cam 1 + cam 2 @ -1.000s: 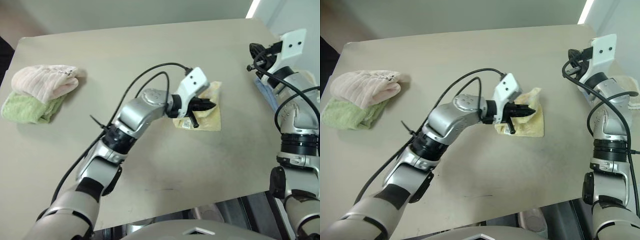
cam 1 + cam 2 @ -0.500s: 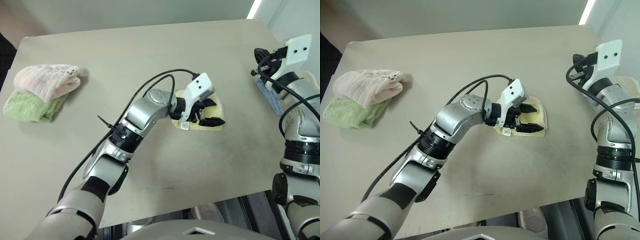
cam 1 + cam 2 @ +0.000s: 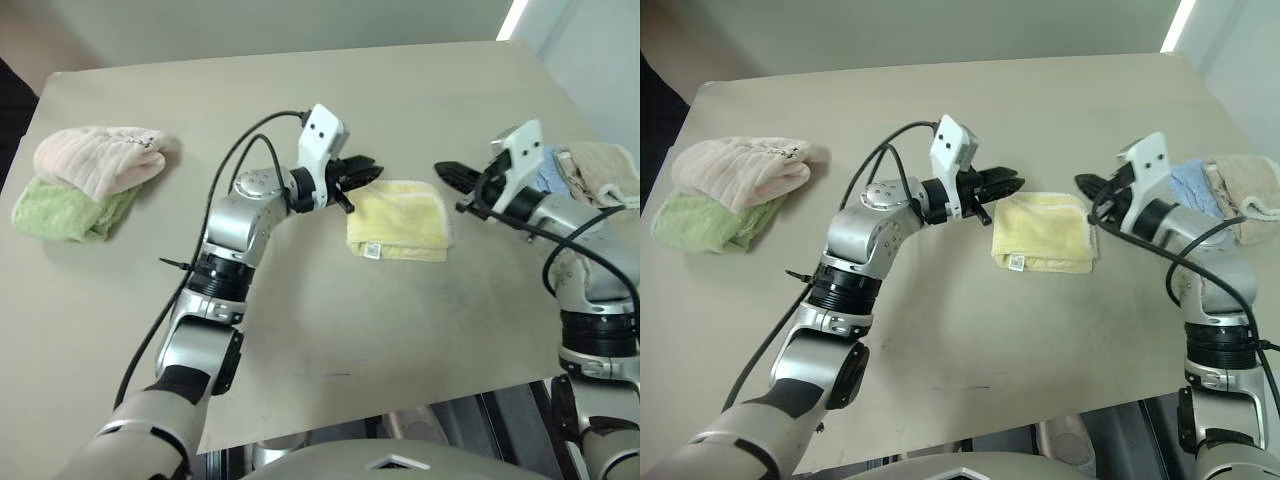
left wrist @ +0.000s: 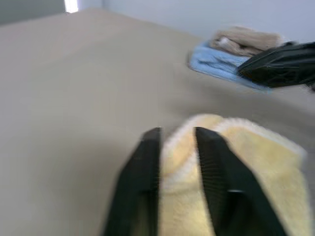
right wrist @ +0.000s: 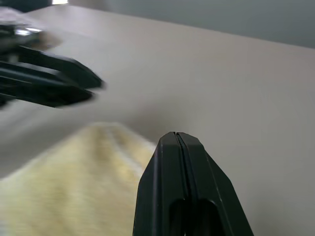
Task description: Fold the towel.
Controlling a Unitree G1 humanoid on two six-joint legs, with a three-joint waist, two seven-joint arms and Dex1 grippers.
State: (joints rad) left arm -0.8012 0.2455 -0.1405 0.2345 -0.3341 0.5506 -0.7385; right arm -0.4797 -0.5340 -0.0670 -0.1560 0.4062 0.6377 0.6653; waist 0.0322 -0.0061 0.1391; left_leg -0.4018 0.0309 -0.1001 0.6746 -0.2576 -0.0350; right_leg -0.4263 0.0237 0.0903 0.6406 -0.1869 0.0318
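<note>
- Both grippers hang over the table point(image 3: 330, 330), one on each side of the towel point(image 3: 400, 220).
- On the left gripper point(image 3: 1008, 182) the two black fingers point(image 4: 142, 172) stand almost together, with a thin gap between them. They hold nothing.
- It sits just beside the towel's left edge, near the far left corner. From the head views I cannot tell if it touches the cloth.
- On the right gripper point(image 3: 447, 171) the fingers point(image 5: 179, 182) are pressed tight together. They hold nothing too.
- It points at the towel's far right corner and sits just beside it.
- The towel is pale yellow and fluffy. It lies flat near the middle of the table, folded into a small square shape.
- A small white tag point(image 3: 1018, 263) pokes out at the towel's near left corner. It has dark marks on it, but they are too small to read.
- A pink towel point(image 3: 95, 160) lies on top of a green towel point(image 3: 60, 212) in a little heap. They sit well apart from the yellow towel, by the table's left edge.
- A light blue towel point(image 3: 1193, 187) and a tan towel point(image 3: 1248, 183) lie side by side, touching, at the table's right edge, behind the right arm.
- I see no brand names or other writing anywhere.
</note>
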